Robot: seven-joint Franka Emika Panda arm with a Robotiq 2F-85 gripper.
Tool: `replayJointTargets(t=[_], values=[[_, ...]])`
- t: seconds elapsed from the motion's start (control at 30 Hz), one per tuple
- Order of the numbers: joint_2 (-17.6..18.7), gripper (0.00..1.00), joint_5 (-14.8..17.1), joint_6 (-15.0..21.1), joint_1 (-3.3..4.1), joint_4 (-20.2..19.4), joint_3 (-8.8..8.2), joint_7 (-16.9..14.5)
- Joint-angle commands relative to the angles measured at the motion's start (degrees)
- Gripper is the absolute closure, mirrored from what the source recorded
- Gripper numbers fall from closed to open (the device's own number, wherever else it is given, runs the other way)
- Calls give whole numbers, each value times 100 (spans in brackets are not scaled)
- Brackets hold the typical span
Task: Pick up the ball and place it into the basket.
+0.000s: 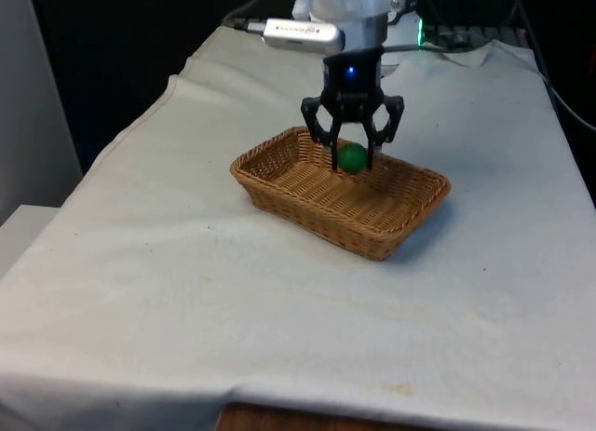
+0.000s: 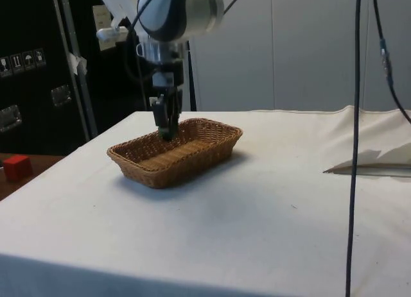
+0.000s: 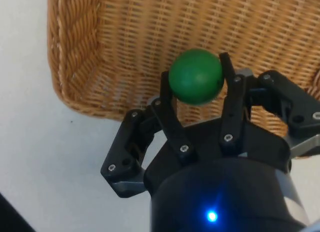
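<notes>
A small green ball (image 1: 352, 158) sits between the fingers of my black gripper (image 1: 353, 163), which is shut on it. The gripper hangs just above an oblong wicker basket (image 1: 312, 219), about midway along its length, with the ball about level with the rim. In the wrist view the ball (image 3: 196, 75) is pinched on both sides by the fingertips (image 3: 165, 86), over the basket's woven floor about midway along its length. From the side, the gripper (image 2: 167, 130) dips into the basket (image 2: 168, 172) near its far wall.
The basket stands mid-table on the white cloth (image 1: 279, 319). A black cable (image 2: 352, 181) hangs down in front of the side camera. A fold of cloth (image 2: 372, 165) lies at the side view's right. A red block (image 2: 17, 167) sits off the table.
</notes>
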Motion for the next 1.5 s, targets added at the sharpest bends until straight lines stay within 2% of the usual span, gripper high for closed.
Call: replayJointTargets(t=[0.0, 0.23, 0.27, 0.3, 0.5, 0.53, 0.57, 0.6, 0.83, 0.97, 1.03, 1.17, 1.2, 1.23, 1.33, 1.37, 1.47], values=[[74, 100, 80, 97, -34, 29, 57, -46], [407, 100, 132, 309, -63, 126, 126, -46], [384, 100, 46, 269, 0, 92, 52, 11], [504, 100, 172, 344, -69, 172, 132, -57], [728, 100, 258, 338, -52, 315, 120, -69], [739, 100, 264, 338, -52, 315, 120, -69], [728, 100, 183, 315, -6, 309, 57, -11], [756, 100, 264, 344, -46, 315, 120, -63], [791, 100, 195, 315, -6, 309, 92, -6], [802, 99, 223, 327, -17, 315, 115, -17], [796, 86, 218, 327, -17, 315, 109, -17], [791, 52, 195, 309, -6, 309, 92, -6], [796, 52, 218, 321, -17, 315, 103, -17], [796, 31, 212, 321, -17, 315, 103, -17], [796, 5, 212, 321, -17, 315, 103, -17], [796, 0, 212, 321, -17, 315, 103, -17], [796, 0, 212, 315, -17, 315, 103, -17]])
